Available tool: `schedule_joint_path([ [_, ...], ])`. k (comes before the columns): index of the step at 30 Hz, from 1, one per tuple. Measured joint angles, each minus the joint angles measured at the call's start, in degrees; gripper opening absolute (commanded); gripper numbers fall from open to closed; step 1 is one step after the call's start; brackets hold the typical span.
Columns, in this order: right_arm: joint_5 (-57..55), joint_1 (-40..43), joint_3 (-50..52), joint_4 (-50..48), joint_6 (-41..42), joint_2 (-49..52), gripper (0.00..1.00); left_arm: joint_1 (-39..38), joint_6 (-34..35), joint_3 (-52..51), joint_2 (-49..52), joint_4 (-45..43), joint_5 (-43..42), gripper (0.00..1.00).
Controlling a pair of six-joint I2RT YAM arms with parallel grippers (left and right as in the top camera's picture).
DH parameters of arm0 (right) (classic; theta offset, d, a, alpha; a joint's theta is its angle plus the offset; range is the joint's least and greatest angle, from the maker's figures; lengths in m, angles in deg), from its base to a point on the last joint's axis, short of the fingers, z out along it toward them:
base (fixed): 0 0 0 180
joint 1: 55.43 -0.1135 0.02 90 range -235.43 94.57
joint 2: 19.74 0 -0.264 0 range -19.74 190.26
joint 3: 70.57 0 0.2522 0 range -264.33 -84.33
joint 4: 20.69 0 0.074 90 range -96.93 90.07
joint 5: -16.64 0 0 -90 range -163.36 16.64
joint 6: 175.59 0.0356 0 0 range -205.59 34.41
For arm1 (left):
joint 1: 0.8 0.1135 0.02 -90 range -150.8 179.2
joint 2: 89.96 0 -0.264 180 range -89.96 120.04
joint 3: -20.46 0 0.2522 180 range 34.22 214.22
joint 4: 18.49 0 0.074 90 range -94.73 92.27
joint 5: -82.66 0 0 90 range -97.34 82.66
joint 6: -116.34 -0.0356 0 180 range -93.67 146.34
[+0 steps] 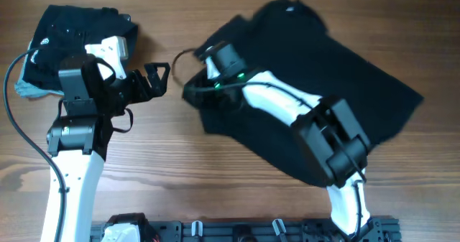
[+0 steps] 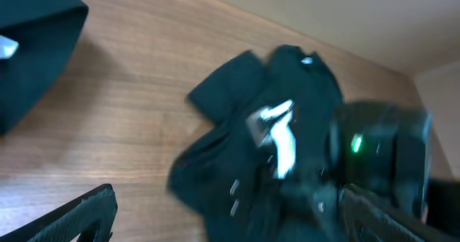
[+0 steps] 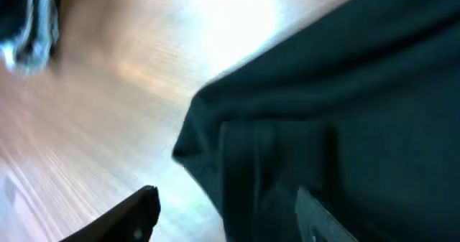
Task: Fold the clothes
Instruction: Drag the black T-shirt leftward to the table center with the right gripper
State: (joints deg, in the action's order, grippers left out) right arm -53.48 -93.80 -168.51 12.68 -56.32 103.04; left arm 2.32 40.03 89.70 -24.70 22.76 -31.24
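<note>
The large black shirt (image 1: 359,84) lies crumpled on the right half of the table, its white neck label (image 1: 290,10) at the far edge. My right gripper (image 1: 192,91) is low over the shirt's left edge. In the right wrist view the gripper (image 3: 226,195) stands open, with a folded edge of the shirt (image 3: 359,91) lying between its fingers. My left gripper (image 1: 159,78) hovers open over bare wood just left of that edge, gripping nothing. The left wrist view is blurred and shows the shirt (image 2: 237,91) ahead of the open left gripper (image 2: 226,199). Folded black pieces (image 1: 65,26) sit at the far left.
The folded pile (image 2: 36,48) lies behind my left arm, its pale grey edge (image 1: 25,90) showing. A black cable (image 1: 8,98) loops along the table's left side. A black rail (image 1: 251,231) runs along the front edge. Bare wood (image 1: 180,163) separates the two arms.
</note>
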Motion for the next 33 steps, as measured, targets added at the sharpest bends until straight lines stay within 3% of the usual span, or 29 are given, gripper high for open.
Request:
schedule_joint_path([
  [4, -4.5, 2.6, -1.2, 9.3, -2.4, -5.6, 0.72, 0.0, 0.0, 0.0, 0.0, -1.6, 0.3, 0.99],
  [7, -6.2, 10.9, -2.1, 15.1, -2.6, -14.1, 0.71, -0.4, 0.2, 0.0, 0.6, -2.0, 0.6, 0.86],
  [9, -6.4, 18.2, -3.0, 19.5, -2.6, -19.8, 0.71, -2.0, 0.0, 0.2, 2.8, -2.2, 1.6, 0.75],
  [12, -5.4, 28.6, -3.7, 26.9, -2.6, -25.6, 0.71, -5.9, -0.8, 0.5, 9.3, -3.9, 4.8, 0.39],
  [14, -3.7, 33.9, -3.7, 32.6, -2.9, -26.4, 0.71, -9.4, -1.0, 0.5, 16.5, -9.3, 7.0, 0.23],
  [21, -1.9, 40.6, 0.1, 39.3, -4.2, -26.3, 0.72, -16.2, -0.9, 0.9, 35.6, -32.6, 9.9, 0.37],
  [27, -1.9, 42.1, 4.2, 39.5, -5.6, -26.3, 0.72, -15.8, -1.0, 0.7, 44.2, -44.7, 12.3, 0.08],
  [33, -1.9, 42.1, 5.6, 39.1, -5.6, -26.3, 0.72, -15.8, -0.9, 3.2, 51.1, -46.5, 12.6, 0.07],
])
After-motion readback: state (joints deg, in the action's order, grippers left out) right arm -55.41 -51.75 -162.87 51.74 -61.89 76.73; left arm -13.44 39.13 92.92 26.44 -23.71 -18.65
